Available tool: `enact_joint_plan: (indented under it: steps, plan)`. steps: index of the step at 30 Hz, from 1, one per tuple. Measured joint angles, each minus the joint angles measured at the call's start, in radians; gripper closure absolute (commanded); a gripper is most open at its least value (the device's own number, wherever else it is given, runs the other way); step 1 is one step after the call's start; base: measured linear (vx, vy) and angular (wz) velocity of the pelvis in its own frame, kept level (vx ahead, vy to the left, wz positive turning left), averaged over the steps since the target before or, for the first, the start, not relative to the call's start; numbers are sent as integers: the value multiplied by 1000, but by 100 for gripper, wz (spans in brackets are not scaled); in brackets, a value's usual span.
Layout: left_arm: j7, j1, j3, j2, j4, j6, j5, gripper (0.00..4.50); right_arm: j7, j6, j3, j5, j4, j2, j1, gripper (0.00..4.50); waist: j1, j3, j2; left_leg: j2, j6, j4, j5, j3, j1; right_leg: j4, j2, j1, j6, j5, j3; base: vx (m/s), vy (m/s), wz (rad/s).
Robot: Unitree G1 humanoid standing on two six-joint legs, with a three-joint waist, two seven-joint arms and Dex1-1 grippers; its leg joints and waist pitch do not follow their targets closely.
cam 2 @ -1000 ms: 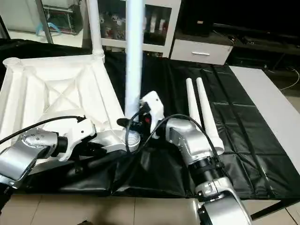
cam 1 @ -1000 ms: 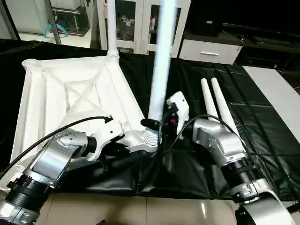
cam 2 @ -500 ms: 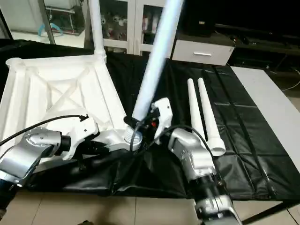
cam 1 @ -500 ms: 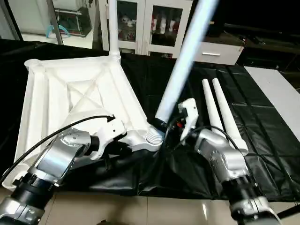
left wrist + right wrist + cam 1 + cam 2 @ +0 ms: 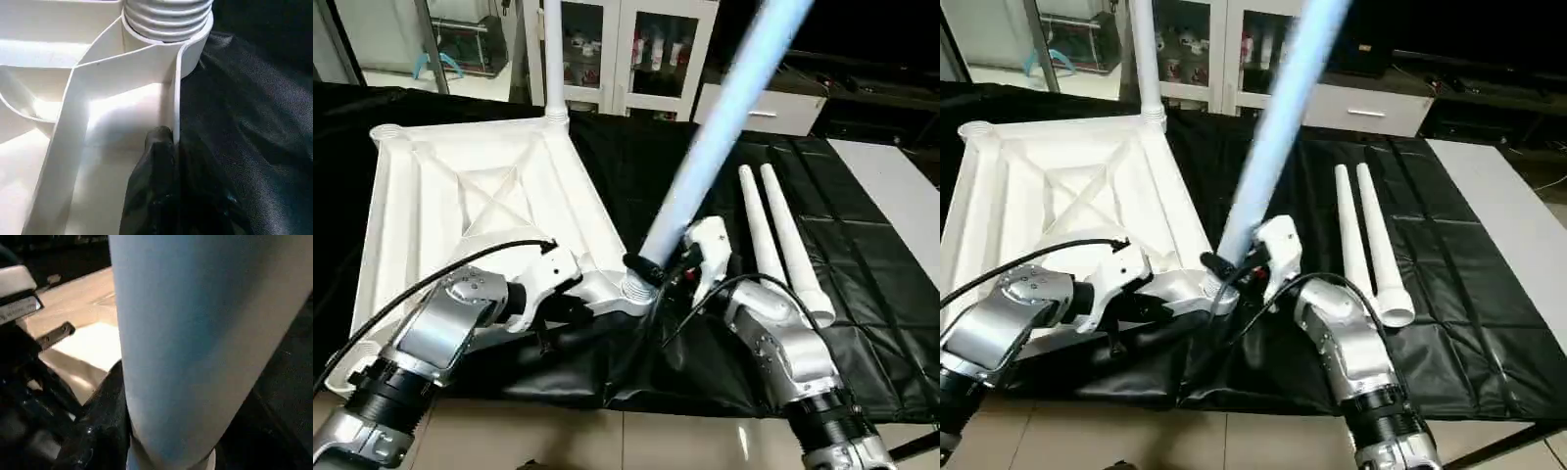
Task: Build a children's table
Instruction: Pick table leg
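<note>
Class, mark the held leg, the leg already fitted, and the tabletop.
held leg [image 5: 724,127], left eye view, mid-shaft.
fitted leg [image 5: 552,59], left eye view, lower shaft.
tabletop [image 5: 421,211], left eye view, ribbed underside.

I see a bench covered by a wrinkled black sheet [image 5: 862,294], its near edge hanging over a pale tiled floor [image 5: 607,436]. On the left, the white table top [image 5: 460,206] lies underside up. On the right, two loose white legs [image 5: 778,240] lie side by side, touching.
</note>
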Motion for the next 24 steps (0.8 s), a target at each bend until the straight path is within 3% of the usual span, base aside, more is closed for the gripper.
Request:
enact_joint_plan:
  steps: [9,20,24]
  plan:
    - [4,0,0,2,2,0,5,450,28,55,28,-23,46,-15,-67,264,-6,-3,-6,0,0,-1,0,0,0,-4,0,0,0,0,0,0,0,0]
    - [16,1,0,-1,5,1,11,450,7,33,28,-24,59,-7,-57,264,-14,-8,-12,-2,0,-7,0,0,1,-16,-1,5,0,0,-2,0,0,0]
    - [91,-1,15,-33,17,20,24,450,-77,-9,12,-37,151,38,-111,264,-33,-8,-12,-2,0,-8,0,-1,2,-18,-1,4,0,0,-3,0,0,0]
